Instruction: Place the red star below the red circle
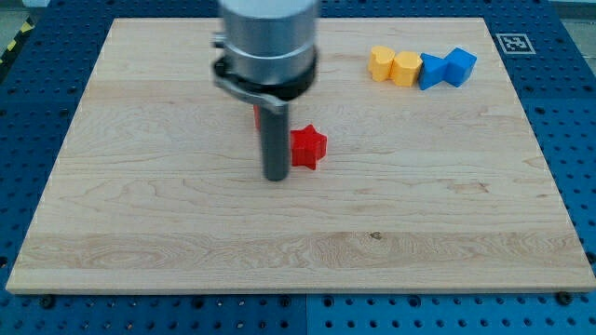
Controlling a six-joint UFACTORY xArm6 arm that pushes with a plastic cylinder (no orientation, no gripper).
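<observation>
Two red blocks matter here. The red star [308,147] lies near the middle of the wooden board [140,233], touching or just beside the rod's tip [277,177] at the tip's 2 o'clock. A sliver of red [255,115] shows behind the rod at the star's 10 o'clock; it is probably the red circle, mostly hidden by the arm. The arm carries no claw, only the rod, so nothing opens or shuts. To do the step well, the tip should probably go round to the star's 3 o'clock side and nudge it slowly toward 9 o'clock, stopping at the circle's 6 o'clock without bumping the circle. No containers are in view. Two yellow blocks [394,66] and two blue blocks [447,69] sit in a row well apart at 1 o'clock.
</observation>
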